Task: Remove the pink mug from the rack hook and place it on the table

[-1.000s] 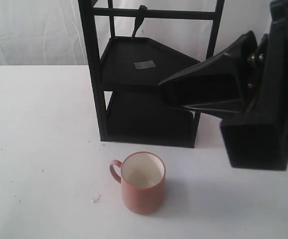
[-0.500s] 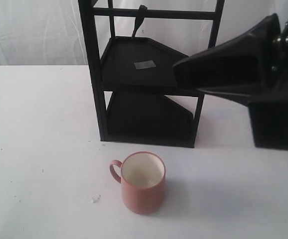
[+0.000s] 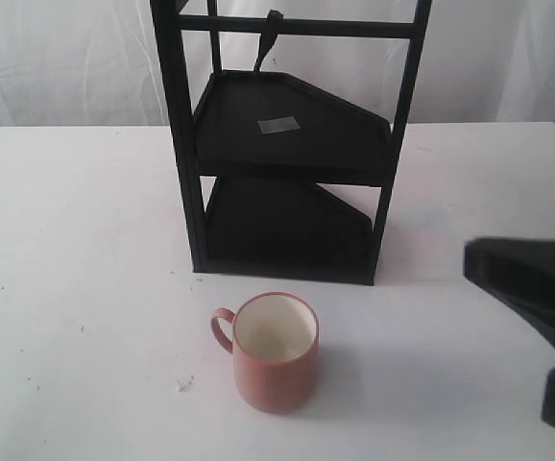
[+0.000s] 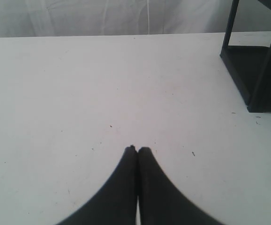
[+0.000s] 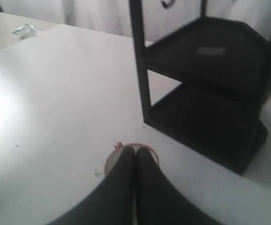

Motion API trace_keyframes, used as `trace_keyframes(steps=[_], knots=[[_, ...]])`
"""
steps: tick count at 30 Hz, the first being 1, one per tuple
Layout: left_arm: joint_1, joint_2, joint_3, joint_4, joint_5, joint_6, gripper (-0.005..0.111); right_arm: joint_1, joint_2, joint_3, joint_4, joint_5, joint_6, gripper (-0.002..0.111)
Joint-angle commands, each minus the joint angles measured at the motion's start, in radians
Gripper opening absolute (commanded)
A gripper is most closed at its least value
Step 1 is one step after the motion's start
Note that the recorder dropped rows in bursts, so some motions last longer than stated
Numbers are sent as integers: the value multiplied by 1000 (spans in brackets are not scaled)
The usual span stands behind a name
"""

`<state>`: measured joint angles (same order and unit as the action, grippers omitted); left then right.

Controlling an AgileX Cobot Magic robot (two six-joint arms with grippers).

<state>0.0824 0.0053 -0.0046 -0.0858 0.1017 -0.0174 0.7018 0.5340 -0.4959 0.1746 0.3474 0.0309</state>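
Observation:
The pink mug (image 3: 276, 370) stands upright on the white table (image 3: 85, 240) in front of the black rack (image 3: 186, 144), its handle to the left and its cream inside showing. The rack hook (image 3: 269, 38) hangs bare from the top crossbar. My right gripper (image 3: 474, 261) is shut and empty at the right edge, well apart from the mug. In the right wrist view its closed fingers (image 5: 136, 150) cover most of the mug (image 5: 110, 162) beyond them. My left gripper (image 4: 137, 149) is shut over bare table and does not appear in the exterior view.
The rack has two dark shelves; the upper shelf (image 3: 287, 125) carries a small grey label. A tiny white scrap (image 3: 182, 384) lies left of the mug. The rack's foot (image 4: 257, 70) is off to one side of the left gripper. White curtains hang behind.
My right arm has pulled back from in front of the rack shelves, first upward and right, then down to the lower right edge. The mug has stayed in place.

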Motion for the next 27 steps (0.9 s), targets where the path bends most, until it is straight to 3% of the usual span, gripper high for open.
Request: trace_keyframes(steps=[1,14,27], knots=[[-2,-5,5,-9,-4,-2,0,-100,-124,150,-50,-43,90,0],[-2,-5,5,-9,-4,-2,0,-477,-461,401,-204,-126,53,0],[-2,-5,5,-9,-4,-2,0,-494,-461,496,-202,-260,-24,0]])
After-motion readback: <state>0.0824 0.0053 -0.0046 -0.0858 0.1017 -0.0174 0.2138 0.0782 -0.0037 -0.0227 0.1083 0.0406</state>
